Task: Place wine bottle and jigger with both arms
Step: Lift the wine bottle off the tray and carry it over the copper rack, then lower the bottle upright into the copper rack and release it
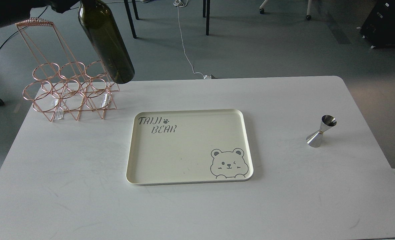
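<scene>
The wine bottle (107, 43) hangs tilted in the air at the top left, above the back left corner of the table. Its base points down and to the right, and its neck is cut off by the top edge. The dark end of my left arm (62, 4) shows just beside the bottle's shoulder. Its fingers are out of frame, but the bottle hangs from them. The silver jigger (321, 131) stands upright on the table at the right, untouched. My right arm is out of view.
A copper wire bottle rack (69, 90) stands at the table's back left, right under the bottle's base. A cream tray (191, 180) with a bear drawing lies in the middle of the white table (284, 200). Chair legs and cables are on the floor behind.
</scene>
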`<action>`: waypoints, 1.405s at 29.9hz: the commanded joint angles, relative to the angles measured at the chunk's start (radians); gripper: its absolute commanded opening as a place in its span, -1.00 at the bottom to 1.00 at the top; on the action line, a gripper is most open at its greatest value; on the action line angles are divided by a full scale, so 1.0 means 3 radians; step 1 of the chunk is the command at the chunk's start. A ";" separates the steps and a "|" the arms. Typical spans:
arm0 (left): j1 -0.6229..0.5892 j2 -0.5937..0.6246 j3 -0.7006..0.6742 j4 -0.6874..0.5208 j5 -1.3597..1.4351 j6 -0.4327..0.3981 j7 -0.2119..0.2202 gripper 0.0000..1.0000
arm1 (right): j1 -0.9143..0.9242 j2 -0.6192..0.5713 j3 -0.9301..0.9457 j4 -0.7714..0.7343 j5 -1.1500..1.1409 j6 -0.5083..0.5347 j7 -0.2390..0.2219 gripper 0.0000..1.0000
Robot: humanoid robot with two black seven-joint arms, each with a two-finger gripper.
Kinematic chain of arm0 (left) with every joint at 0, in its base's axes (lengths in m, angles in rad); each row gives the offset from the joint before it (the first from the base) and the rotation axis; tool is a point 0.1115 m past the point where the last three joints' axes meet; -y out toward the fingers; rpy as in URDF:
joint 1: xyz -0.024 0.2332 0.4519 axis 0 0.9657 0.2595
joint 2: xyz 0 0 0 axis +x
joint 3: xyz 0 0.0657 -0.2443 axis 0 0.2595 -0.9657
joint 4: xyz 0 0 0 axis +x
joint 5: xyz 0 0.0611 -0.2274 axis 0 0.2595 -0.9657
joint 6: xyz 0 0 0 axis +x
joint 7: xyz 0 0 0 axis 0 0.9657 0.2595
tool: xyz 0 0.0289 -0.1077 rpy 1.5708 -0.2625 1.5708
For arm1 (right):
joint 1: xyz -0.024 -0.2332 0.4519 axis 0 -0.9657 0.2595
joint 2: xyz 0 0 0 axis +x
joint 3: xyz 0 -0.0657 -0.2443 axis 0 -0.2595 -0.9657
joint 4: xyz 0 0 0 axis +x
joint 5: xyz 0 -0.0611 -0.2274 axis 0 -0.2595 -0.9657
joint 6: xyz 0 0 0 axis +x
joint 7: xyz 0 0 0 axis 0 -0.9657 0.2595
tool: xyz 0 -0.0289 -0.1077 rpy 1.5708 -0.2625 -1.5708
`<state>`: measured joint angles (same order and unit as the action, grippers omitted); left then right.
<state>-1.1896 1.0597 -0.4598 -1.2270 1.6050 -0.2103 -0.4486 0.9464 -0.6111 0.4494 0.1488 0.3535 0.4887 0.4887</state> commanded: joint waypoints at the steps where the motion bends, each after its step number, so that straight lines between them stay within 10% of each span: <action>1: 0.0038 -0.0019 0.0009 0.0260 0.0070 0.0006 -0.0134 -0.58 | 0.0000 0.0007 0.0000 0.0005 0.0003 0.0000 0.0000 0.95; 42: 0.0084 -0.0295 0.0776 0.0685 0.0142 0.0415 -0.0134 -0.56 | 0.0000 0.0007 0.0000 0.0000 -0.0002 0.0000 0.0000 0.95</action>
<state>-1.1763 0.9855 -0.2318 -1.0231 1.6483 -0.0947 -0.4884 0.9467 -0.6104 0.4495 0.1488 0.3540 0.4887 0.4887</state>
